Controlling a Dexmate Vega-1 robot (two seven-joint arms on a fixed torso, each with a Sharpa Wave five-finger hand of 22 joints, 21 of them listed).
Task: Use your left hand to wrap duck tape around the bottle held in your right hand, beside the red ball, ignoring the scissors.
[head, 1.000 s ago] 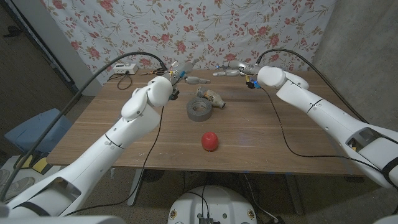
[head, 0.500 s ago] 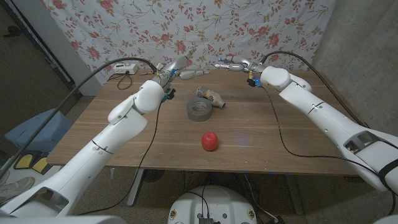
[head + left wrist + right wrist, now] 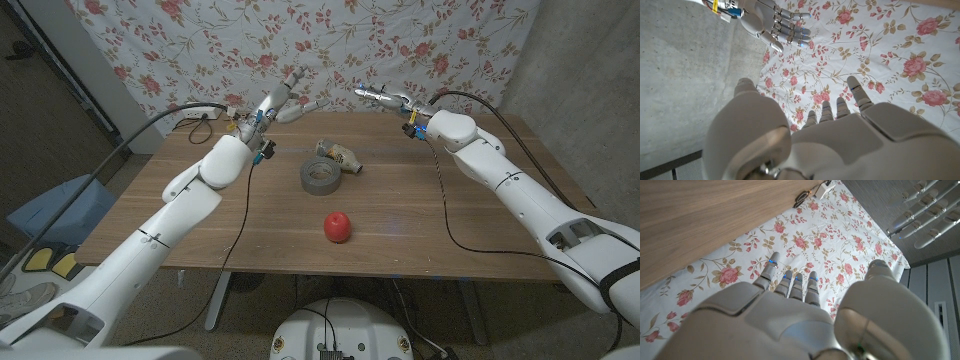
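A grey roll of duck tape (image 3: 319,175) lies on the wooden table (image 3: 180,220) near its middle. Just behind it a small tan bottle (image 3: 339,156) lies on its side. The red ball (image 3: 338,226) sits nearer the front edge. My left hand (image 3: 284,101) is raised above the table's back edge, fingers stretched toward the floral cloth and holding nothing. My right hand (image 3: 381,97) hovers at the same height, fingers also straight and holding nothing. The left wrist view has my left hand (image 3: 815,135) with the right hand (image 3: 774,24) facing it. My right hand (image 3: 790,315) looks toward the left hand's fingers (image 3: 927,217).
A floral cloth (image 3: 330,45) hangs behind the table. A white device (image 3: 199,110) with cables sits at the back left corner. Black cables trail from both arms over the table. A concrete wall (image 3: 590,60) stands to the right.
Both hands have risen and moved back from the table toward the cloth. The tape, bottle and ball have not moved.
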